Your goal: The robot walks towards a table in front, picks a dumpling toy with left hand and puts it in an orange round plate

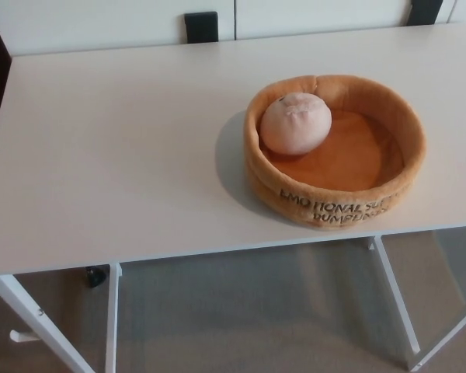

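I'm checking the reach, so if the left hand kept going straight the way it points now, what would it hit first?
That cannot be judged: neither hand is in view now. Only the dumpling toy shows, lying inside the orange round plate on the white table.

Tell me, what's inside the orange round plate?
A pale pink dumpling toy sits inside the orange round plate, against its back-left wall. The rest of the orange floor is bare. Whatever lies under the dumpling is covered, so I cannot see it.

place: looks like an office or lab room
table: plain white table [124, 155] on thin white metal legs
floor: grey carpet [248, 311]
wall: white panels [101, 19] behind
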Available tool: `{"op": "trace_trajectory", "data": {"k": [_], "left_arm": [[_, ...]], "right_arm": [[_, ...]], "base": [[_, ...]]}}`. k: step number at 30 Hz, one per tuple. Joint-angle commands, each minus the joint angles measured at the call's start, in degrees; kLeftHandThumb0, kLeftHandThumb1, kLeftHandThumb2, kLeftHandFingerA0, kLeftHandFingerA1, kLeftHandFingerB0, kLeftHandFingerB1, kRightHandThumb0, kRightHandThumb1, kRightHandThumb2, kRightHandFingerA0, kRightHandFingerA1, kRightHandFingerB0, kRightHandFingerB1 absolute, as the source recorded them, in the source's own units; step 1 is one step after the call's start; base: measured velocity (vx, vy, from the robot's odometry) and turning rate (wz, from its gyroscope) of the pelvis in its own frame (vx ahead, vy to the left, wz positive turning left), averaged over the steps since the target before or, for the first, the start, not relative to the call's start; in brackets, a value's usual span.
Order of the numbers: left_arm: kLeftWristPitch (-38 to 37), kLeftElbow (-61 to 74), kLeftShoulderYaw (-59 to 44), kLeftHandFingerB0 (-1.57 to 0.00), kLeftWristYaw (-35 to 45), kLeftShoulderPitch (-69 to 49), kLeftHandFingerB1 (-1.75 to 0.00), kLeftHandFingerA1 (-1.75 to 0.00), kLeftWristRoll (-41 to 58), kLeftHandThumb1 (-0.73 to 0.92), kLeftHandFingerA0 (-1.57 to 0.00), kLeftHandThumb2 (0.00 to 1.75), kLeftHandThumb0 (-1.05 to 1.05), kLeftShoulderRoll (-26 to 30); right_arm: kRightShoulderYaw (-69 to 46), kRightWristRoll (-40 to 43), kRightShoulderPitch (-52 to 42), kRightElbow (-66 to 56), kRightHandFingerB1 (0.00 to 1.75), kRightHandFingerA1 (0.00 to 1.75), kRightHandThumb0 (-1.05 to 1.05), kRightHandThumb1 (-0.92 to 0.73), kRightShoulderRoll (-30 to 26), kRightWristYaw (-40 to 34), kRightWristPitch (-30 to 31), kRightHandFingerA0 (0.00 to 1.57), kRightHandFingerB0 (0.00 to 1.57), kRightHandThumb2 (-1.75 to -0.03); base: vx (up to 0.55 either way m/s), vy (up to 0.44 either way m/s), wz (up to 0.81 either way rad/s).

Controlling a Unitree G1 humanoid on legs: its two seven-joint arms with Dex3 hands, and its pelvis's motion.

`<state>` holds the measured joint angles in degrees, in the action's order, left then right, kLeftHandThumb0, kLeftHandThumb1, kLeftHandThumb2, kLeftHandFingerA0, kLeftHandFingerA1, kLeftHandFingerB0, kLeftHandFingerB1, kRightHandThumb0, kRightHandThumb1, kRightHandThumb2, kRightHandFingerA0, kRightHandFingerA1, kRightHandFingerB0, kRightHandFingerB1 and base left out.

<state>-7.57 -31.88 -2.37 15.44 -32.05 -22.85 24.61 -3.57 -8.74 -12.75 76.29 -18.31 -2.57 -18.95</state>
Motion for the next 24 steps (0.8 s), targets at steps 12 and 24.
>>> {"op": "trace_trajectory", "data": {"k": [12, 24], "left_arm": [[-3.83, -36.37, -2.06, -0.19, -14.42, 21.83, -0.3, -0.39, 4.16, 0.87, -0.26, 0.66, -0.74, -5.18], [-6.41, -42.26, 0.02, -0.21, -14.37, 24.07, -0.31, -0.39, 4.63, 0.87, -0.28, 0.66, -0.71, -4.01]], "right_arm": [[0.86, -0.76, 2.76, -0.81, 0.37, 0.78, -0.47, -0.63, -1.4, -1.01, 0.73, 0.85, 0.52, -0.59], [0.02, 0.36, 3.07, -1.12, 0.38, 0.7, -0.49, -0.62, -1.86, 0.45, 0.44, 0.86, 0.53, -0.59]], "base": [[0.0, 0.0, 0.0], [0.0, 0.0, 0.0]]}}
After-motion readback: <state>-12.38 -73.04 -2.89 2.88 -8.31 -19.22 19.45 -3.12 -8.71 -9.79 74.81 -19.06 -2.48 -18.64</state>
